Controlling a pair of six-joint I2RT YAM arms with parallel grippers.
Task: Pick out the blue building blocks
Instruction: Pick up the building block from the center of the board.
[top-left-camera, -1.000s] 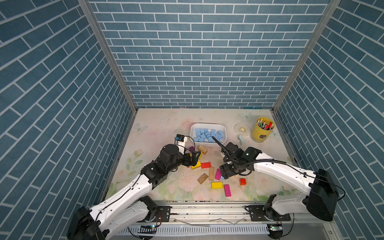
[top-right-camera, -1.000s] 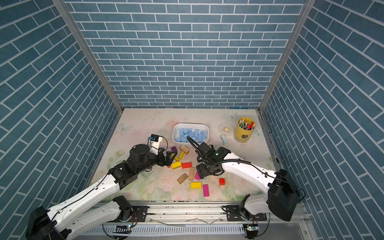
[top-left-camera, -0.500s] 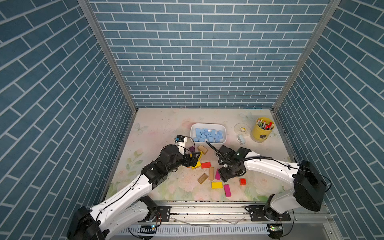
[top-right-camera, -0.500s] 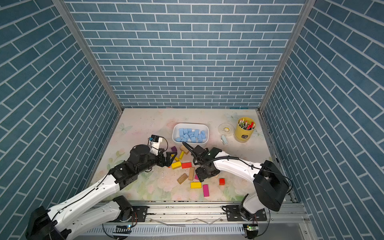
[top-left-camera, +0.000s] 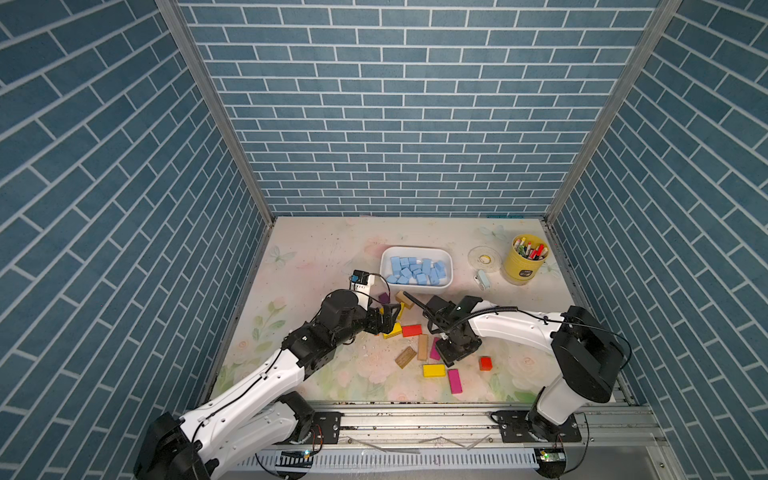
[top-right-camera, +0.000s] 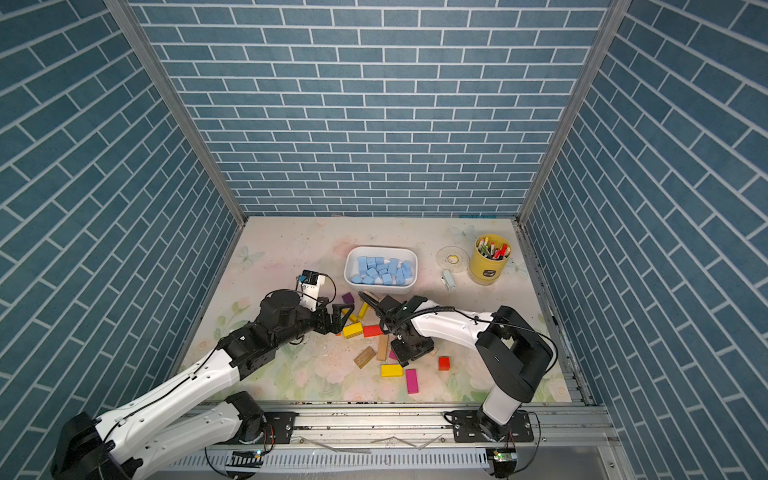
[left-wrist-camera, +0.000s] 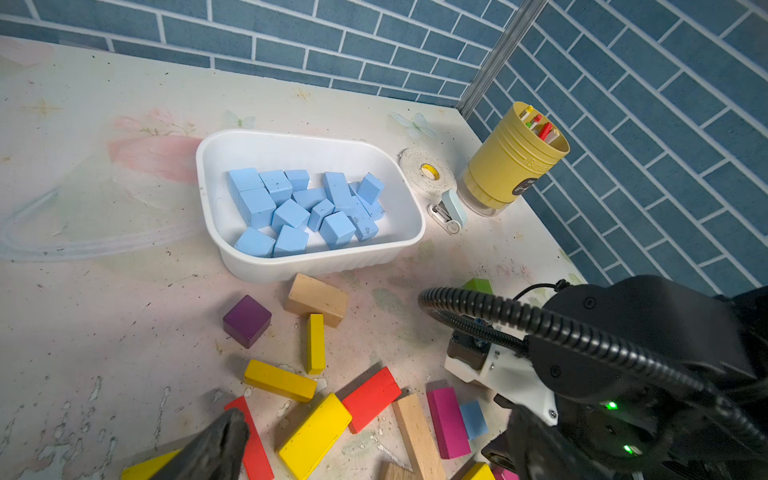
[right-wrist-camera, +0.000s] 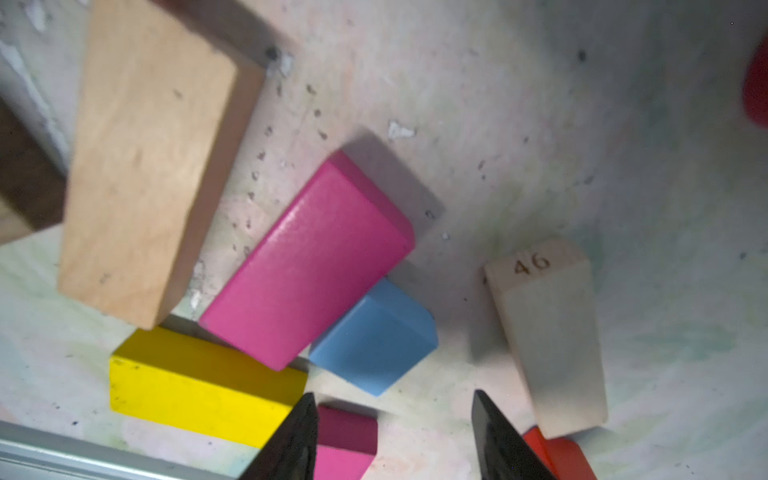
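Nearly all the blue building blocks (left-wrist-camera: 305, 208) lie heaped in the white tub (left-wrist-camera: 316, 266) on the bench (top-left-camera: 324, 257), but one blue block (right-wrist-camera: 374, 340), seemingly the last, rests against a magenta block (right-wrist-camera: 307, 266) just beyond the right hand (right-wrist-camera: 392, 395), its fingers parted and empty, while the left hand (top-left-camera: 390, 316) hovers spread wide.

table (top-left-camera: 324, 249), white tray (top-left-camera: 417, 286), coloured blocks (top-left-camera: 433, 370), blue block (left-wrist-camera: 473, 419), yellow pot (top-left-camera: 521, 272)

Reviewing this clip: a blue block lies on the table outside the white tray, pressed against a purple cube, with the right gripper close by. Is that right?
The neighbour is wrong. The blue block lies against a magenta block, as the right wrist view shows. It is on the table outside the white tray, with the right gripper close by.
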